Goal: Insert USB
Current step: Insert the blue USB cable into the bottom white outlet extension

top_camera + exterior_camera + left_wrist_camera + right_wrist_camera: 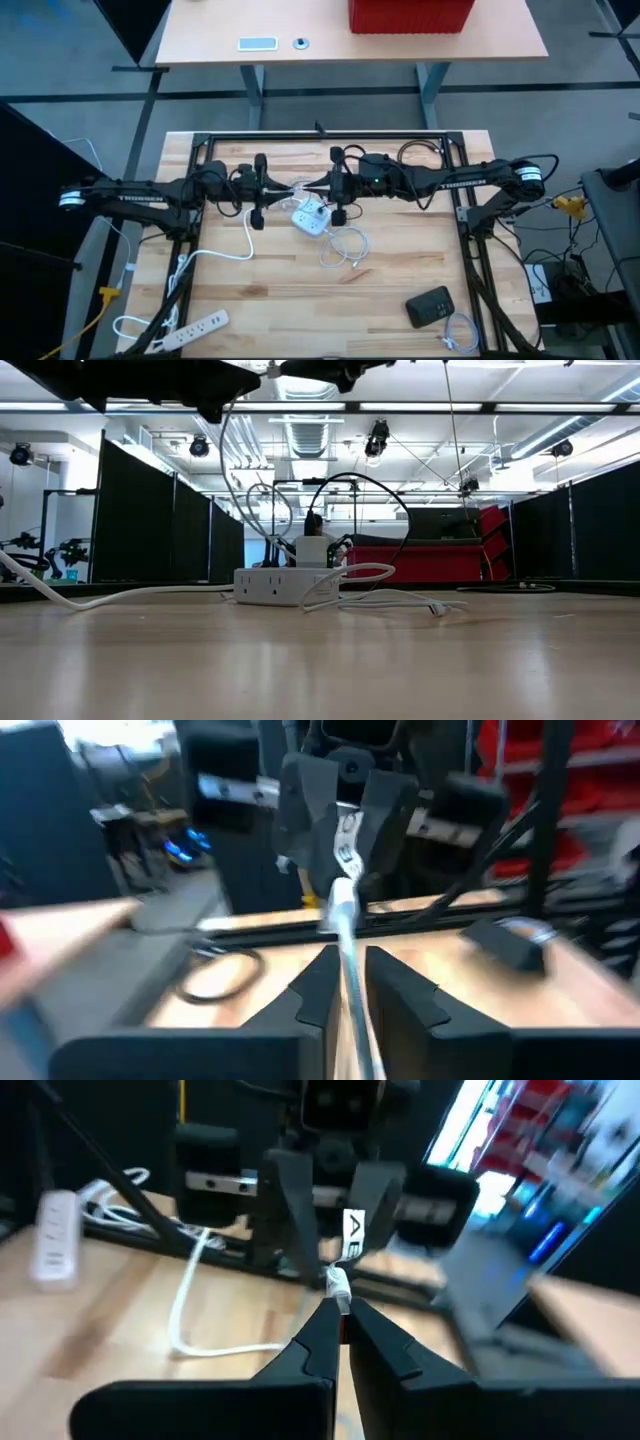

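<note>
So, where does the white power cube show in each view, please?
High view: white power cube at table centre, just below the two tools.
Low view: centre, on the tabletop.
Left wrist view: not visible.
Right wrist view: not visible.
Shared landmark: the white cable looped beside it.

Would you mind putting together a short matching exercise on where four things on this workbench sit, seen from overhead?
Things:
1. white charging hub
2. long white power strip
3. dark flat box
4. white USB cable

Places:
A. near edge of the table, on the left arm's side
B. held in the air between the left gripper and right gripper
C. middle of the table, below the two grippers
D. near edge, on the right arm's side

Pairs: 1-C, 2-A, 3-D, 4-B
</note>
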